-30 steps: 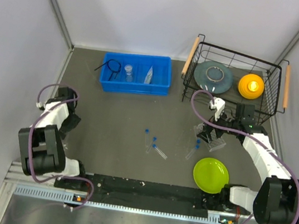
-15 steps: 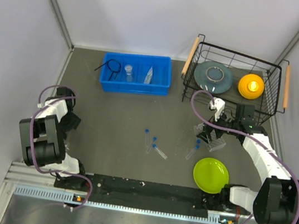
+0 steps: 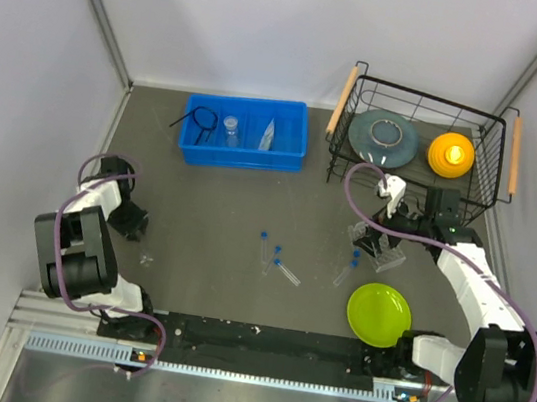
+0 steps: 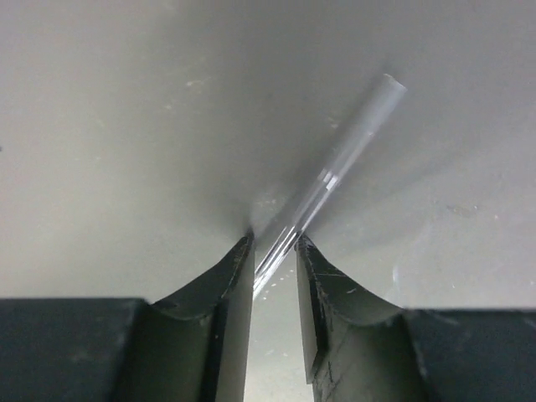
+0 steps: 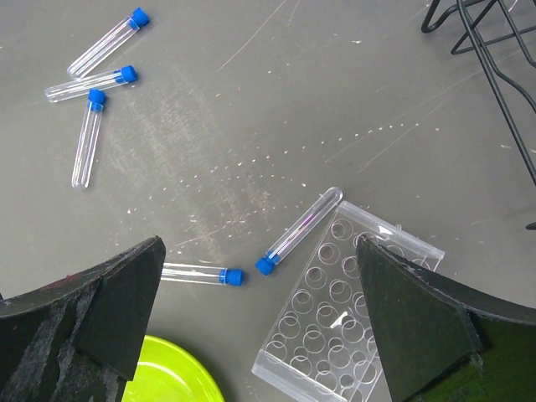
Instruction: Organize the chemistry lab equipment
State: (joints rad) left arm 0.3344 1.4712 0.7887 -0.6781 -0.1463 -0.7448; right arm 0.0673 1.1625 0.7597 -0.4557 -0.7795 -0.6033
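My left gripper [image 4: 274, 243] is shut on a thin clear tube [image 4: 335, 172] that slants up to the right from between the fingertips; no cap shows. In the top view it [image 3: 132, 223] is low at the left side of the table. My right gripper [image 5: 260, 247] is open above the clear perforated tube rack [image 5: 339, 322], holding nothing. Two blue-capped tubes [image 5: 297, 230] lie beside the rack and three more [image 5: 88, 84] lie further left. In the top view the rack [image 3: 383, 248] lies under the right gripper [image 3: 382, 240]. The black ring [image 3: 203, 117], small jar [image 3: 231, 133] and clear packet [image 3: 268, 133] lie in the blue bin.
The blue bin [image 3: 242, 157] stands at the back left. A black wire basket [image 3: 345, 132] at the back right holds a grey dish [image 3: 385, 135] and an orange bowl [image 3: 450, 154]. A lime-green plate [image 3: 378, 314] lies near the right arm's base.
My left gripper has moved right, away from the left wall, toward the table's middle. The right arm has barely moved.
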